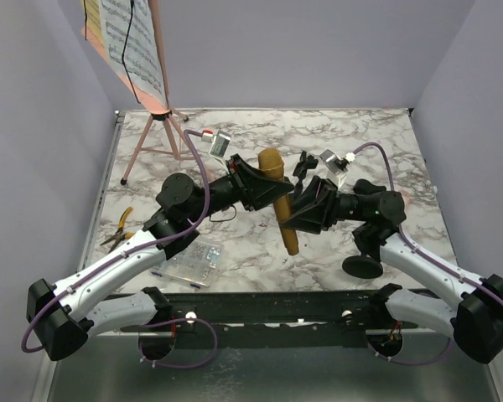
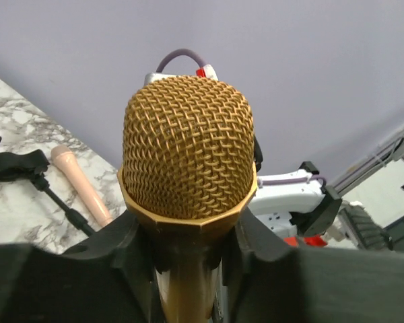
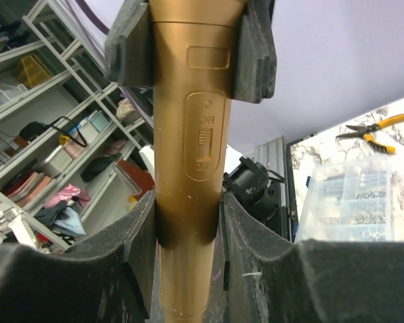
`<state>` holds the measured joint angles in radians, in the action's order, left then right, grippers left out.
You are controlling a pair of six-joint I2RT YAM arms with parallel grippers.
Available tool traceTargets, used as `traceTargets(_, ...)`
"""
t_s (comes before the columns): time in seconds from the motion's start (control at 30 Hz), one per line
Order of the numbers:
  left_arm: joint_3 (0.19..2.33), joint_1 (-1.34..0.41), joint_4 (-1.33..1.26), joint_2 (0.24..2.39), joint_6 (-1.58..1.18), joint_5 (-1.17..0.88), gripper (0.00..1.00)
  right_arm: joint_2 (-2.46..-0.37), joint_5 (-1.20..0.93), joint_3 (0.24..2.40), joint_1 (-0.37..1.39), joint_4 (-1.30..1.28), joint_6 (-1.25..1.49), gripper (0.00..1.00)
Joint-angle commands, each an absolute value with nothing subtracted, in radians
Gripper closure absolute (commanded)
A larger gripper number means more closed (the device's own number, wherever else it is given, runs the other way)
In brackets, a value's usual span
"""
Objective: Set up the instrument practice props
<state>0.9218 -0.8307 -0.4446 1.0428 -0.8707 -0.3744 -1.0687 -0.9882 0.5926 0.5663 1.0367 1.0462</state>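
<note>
I have the gold microphone [image 1: 287, 233] up off the surface near the middle, head pointing away from the arm bases, with both arms on it. The right tool [image 3: 188, 229] is clenched round the lower barrel just under the on/off switch. The left tool [image 2: 188, 249] has its fingers [image 3: 128, 47] against both sides of the neck just under the mesh head, so I read it as gripping too, though I can't judge how firmly. I take this as a hand-over between arms on the way to a mic holder [image 1: 363, 266], which stands upright just beside the right arm. The second holder [image 2: 17, 165] lies flat on the far marble with the pink microphone [image 2: 81, 185] just beside it. To do this well, I would check that the left fingers are seated squarely under the collar, where the flare of the head can stop a slide. Only then would I let the right tool go, and slowly, since the smooth tapered barrel could pivot if one grip is loose. I would pull the freed arm straight back along its own line, because the two wrists are nearly touching. The music rack [image 1: 155, 126] with its sheet-music pages [image 1: 134, 42] is well clear at far left.
</note>
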Motion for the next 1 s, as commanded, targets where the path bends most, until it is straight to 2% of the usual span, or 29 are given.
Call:
traceTargets(0.0, 0.902, -0.839, -0.457, 0.98, -0.837, -0.278, 0.96, -1.037, -0.954, 0.616, 0.582, 0.941, 0.962, 0.98)
traceTargets(0.03, 0.904, -0.839, -0.431, 0.968, -0.821, -0.249, 1.0, -1.027, -0.946, 0.623, 0.583, 0.869, 0.933, 0.88)
traceTargets(0.2, 0.943, -0.84, -0.181, 0.889, -0.674, -0.104, 1.0, -0.94, -0.74, 0.728, 0.581, 0.337, 0.624, 0.36)
traceTargets(0.3, 0.974, -0.839, -0.007, 0.841, -0.607, -0.009, 1.0, -0.887, -0.549, 0.777, 0.581, 0.094, 0.467, 0.19)
traceTargets(0.37, 0.982, -0.839, 0.074, 0.809, -0.584, 0.055, 1.0, -0.851, -0.388, 0.783, 0.58, 0.009, 0.416, 0.04)
traceTargets(0.4, 0.982, -0.84, 0.096, 0.794, -0.577, 0.066, 1.0, -0.839, -0.32, 0.788, 0.578, -0.036, 0.401, 0.0)
traceTargets(0.5, 0.976, -0.84, 0.147, 0.755, -0.565, 0.078, 1.0, -0.839, -0.147, 0.83, 0.545, -0.126, 0.368, 0.0)
traceTargets(0.63, 0.964, -0.839, 0.166, 0.734, -0.562, 0.069, 1.0, -0.907, -0.301, 0.885, 0.381, -0.109, 0.299, 0.0)
traceTargets(0.73, 0.963, -0.84, 0.169, 0.737, -0.56, 0.039, 1.0, -0.968, -0.564, 0.868, 0.144, 0.015, 0.315, 0.0)
traceTargets(0.83, 0.962, -0.839, 0.172, 0.731, -0.58, 0.003, 1.0, -0.996, -0.847, 0.77, -0.055, 0.291, 0.372, 0.0)
traceTargets(0.9, 0.953, -0.839, 0.171, 0.719, -0.595, -0.025, 1.0, -1.06, -1.047, 0.76, -0.101, 0.44, 0.407, 0.01)
traceTargets(0.97, 0.941, -0.839, 0.171, 0.706, -0.605, -0.032, 1.0, -1.136, -1.221, 0.777, -0.105, 0.555, 0.443, 0.05)
